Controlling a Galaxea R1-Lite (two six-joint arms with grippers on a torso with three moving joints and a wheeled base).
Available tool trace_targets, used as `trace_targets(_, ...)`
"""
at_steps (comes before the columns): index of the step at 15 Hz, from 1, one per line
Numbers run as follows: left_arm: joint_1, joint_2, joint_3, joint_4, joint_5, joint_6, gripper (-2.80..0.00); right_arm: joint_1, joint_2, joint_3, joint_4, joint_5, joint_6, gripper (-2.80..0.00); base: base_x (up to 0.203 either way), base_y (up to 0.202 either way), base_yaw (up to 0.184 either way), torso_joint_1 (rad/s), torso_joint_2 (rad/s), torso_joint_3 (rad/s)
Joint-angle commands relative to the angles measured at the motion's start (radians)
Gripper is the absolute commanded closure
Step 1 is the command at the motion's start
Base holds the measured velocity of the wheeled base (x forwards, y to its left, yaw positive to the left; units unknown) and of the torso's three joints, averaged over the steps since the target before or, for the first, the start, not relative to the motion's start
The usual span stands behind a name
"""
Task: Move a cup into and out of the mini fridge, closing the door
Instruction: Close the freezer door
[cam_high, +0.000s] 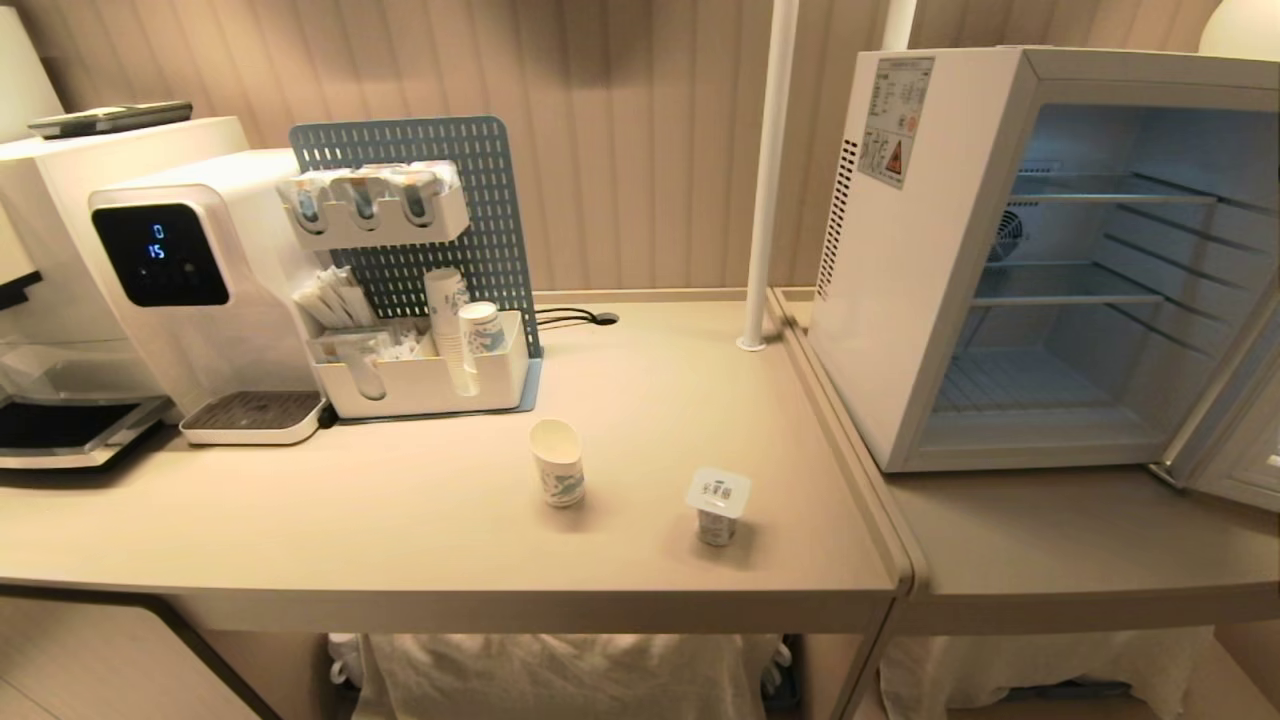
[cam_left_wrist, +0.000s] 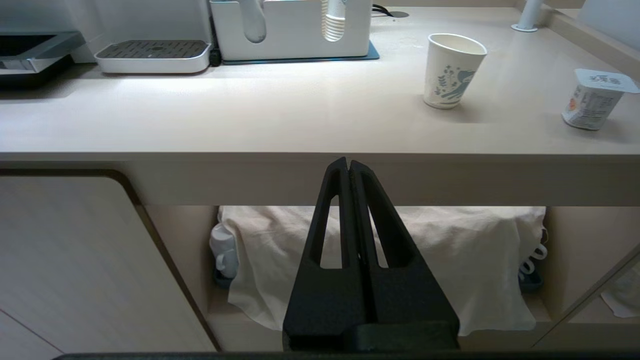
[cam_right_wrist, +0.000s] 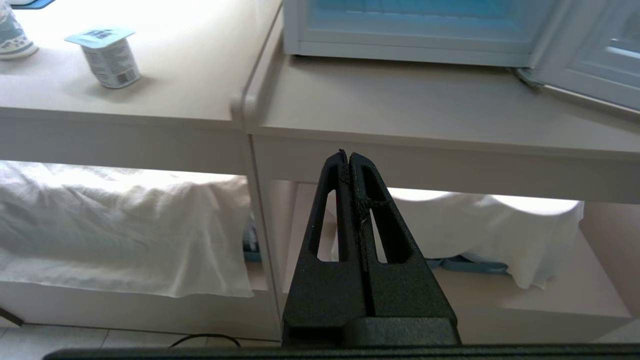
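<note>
The white paper cup (cam_high: 557, 462) (cam_left_wrist: 452, 70) with a blue-green pattern stands upright and empty on the beige counter, left of a foil-lidded pot. The white mini fridge (cam_high: 920, 250) (cam_right_wrist: 410, 45) sits on the lower right-hand counter with its inside shelves bare. Its door (cam_high: 1235, 420) (cam_right_wrist: 595, 65) is swung wide open at the right edge. Neither arm shows in the head view. My left gripper (cam_left_wrist: 348, 162) is shut and empty, held in front of and below the counter's front edge. My right gripper (cam_right_wrist: 348, 156) is shut and empty too, low before the fridge's counter.
A small plastic pot (cam_high: 718, 505) (cam_left_wrist: 592, 97) (cam_right_wrist: 110, 60) stands right of the cup. At the back left are a water dispenser (cam_high: 190, 290), a pegboard organiser (cam_high: 420, 300) with stacked cups, and a white pole (cam_high: 765, 180). White cloth (cam_left_wrist: 380, 260) covers the shelf under the counters.
</note>
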Motion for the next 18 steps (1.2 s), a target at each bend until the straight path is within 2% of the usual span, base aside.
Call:
trace_targets(1,0.0,0.001,0.0,0.0,0.0,-0.001,0.0,0.0,-0.001,0.0,0.0,0.001,-0.001,0.0,0.0,-0.191,-0.002,0.002,0.0,0.004)
trace_targets(18,0.0,0.001,-0.001,0.004,0.0,0.001,0.0,0.0,-0.002,-0.001,0.0,0.001,-0.001,0.0,0.0,-0.194,-0.001,0.002,0.0,0.003)
